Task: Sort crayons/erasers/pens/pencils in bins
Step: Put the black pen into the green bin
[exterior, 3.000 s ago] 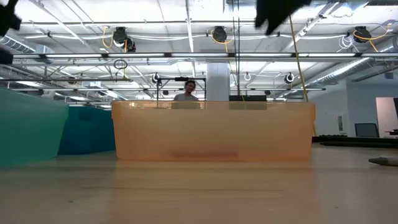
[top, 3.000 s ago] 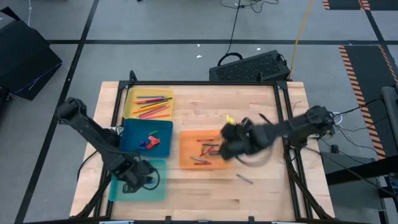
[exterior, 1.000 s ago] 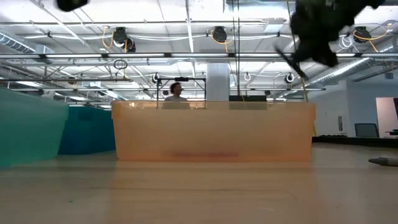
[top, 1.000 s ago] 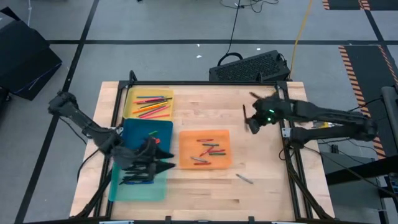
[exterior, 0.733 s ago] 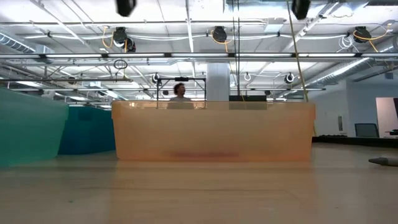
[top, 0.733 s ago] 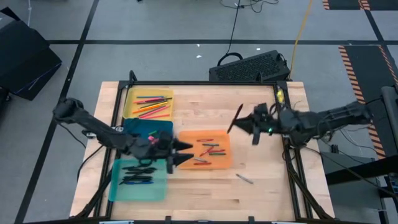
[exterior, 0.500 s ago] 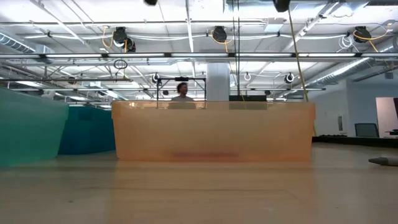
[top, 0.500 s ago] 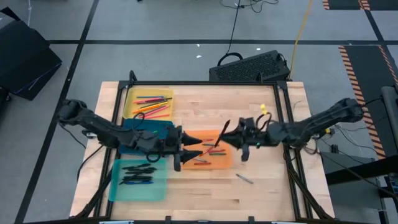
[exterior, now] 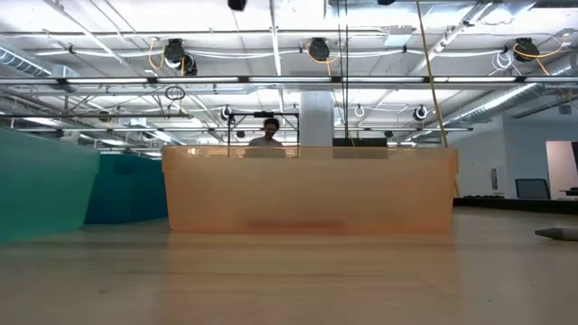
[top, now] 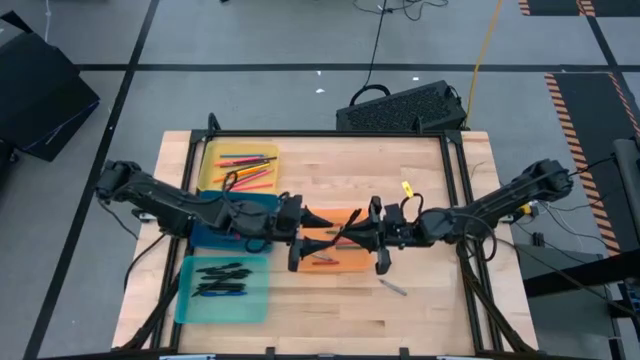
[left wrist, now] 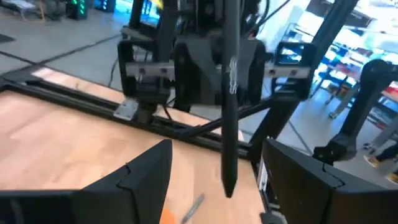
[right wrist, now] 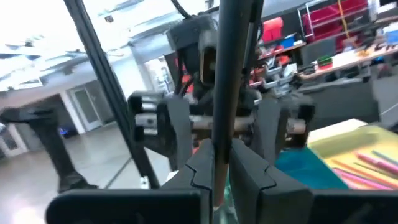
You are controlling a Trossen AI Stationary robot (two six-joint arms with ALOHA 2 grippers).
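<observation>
No text, label, brand or number is legible anywhere.

We see two dark, near-black jointed arms, with black cables looping along them. The right arm [top: 500, 205] carries a small yellow tag near its wrist. Each gripper has broad, flat, matte black fingers [left wrist: 146, 177] with angular edges.

The pale wooden surface [top: 420, 300] carries four bins: a yellow bin [top: 213, 152] at the back, a dark blue bin [top: 205, 237], a teal bin [top: 185, 305] and an orange bin [top: 345, 263] (mid-surface). One loose pen [top: 393, 288] lies nearby.
</observation>
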